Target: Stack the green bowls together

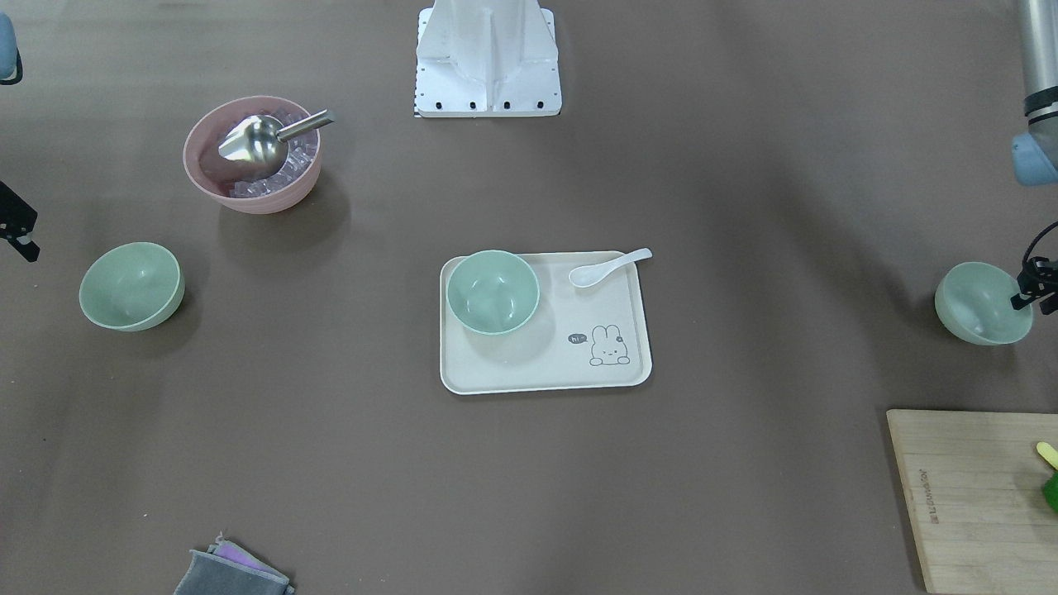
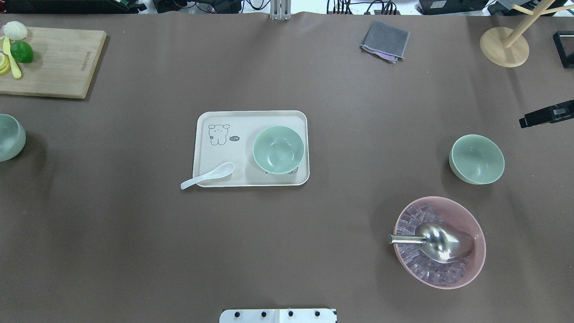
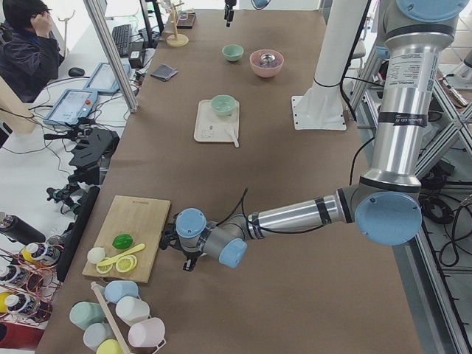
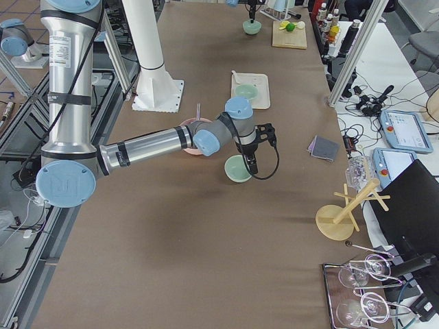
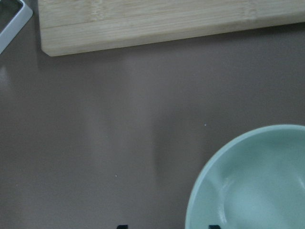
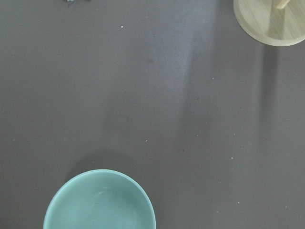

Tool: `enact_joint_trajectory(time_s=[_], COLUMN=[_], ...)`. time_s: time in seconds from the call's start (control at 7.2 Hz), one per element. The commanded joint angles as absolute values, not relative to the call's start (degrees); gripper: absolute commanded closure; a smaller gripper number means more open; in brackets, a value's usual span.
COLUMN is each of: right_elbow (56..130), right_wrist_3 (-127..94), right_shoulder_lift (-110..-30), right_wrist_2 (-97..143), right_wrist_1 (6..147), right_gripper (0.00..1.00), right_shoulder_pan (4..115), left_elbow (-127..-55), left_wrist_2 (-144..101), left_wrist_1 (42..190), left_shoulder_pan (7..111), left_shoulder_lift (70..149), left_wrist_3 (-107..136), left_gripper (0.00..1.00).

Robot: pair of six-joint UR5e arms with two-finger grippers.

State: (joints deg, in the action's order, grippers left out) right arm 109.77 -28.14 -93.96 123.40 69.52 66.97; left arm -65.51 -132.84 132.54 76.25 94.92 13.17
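Currently the middle green bowl (image 1: 493, 292) is sitting on the tray (image 1: 545, 376), with the left bowl (image 1: 984, 304) and right bowl (image 1: 131, 286) well off the tray's ends, the left gripper (image 1: 1025, 294) hovering spread by a rim and the right gripper (image 2: 525, 121) wide open; likely light, stiff and slick, so pinch the rim.

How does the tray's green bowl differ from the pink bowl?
The green bowl is smaller, the pink bowl larger. The green bowl is empty; the pink bowl holds clear cubes and a metal scoop. The green bowl sits on the tray, the pink bowl on the table. Both stand upright.
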Motion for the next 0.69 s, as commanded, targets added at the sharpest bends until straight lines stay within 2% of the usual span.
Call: enact_joint_trajectory(time_s=[0.0,0.28,0.42,0.56], right_elbow=[109.9,110.0,110.0,110.0], right_wrist_3=[-28.1,-28.1,-28.1,-28.1], right_shoulder_lift=[-94.0,-94.0,-94.1,-94.2], right_wrist_2=[123.4,123.4,123.4,123.4], right_wrist_1=[69.5,69.5,69.5,69.4], right_gripper=[0.00,0.00,0.00,0.00], right_shoulder_pan=[67.0,67.1,67.1,67.1], left_elbow=[-65.6,-65.6,-65.7,-66.1], left_wrist_2=[-133.4,-133.7,-133.7,-134.2], left_wrist_1=[132.5,132.6,132.6,132.5], left_shoulder_pan=[75.9,75.8,75.8,75.8], left_shoulder_lift=[94.9,94.9,94.9,95.2], left_wrist_3=[13.2,13.1,13.2,13.2], left_gripper=[0.54,0.55,0.94,1.00])
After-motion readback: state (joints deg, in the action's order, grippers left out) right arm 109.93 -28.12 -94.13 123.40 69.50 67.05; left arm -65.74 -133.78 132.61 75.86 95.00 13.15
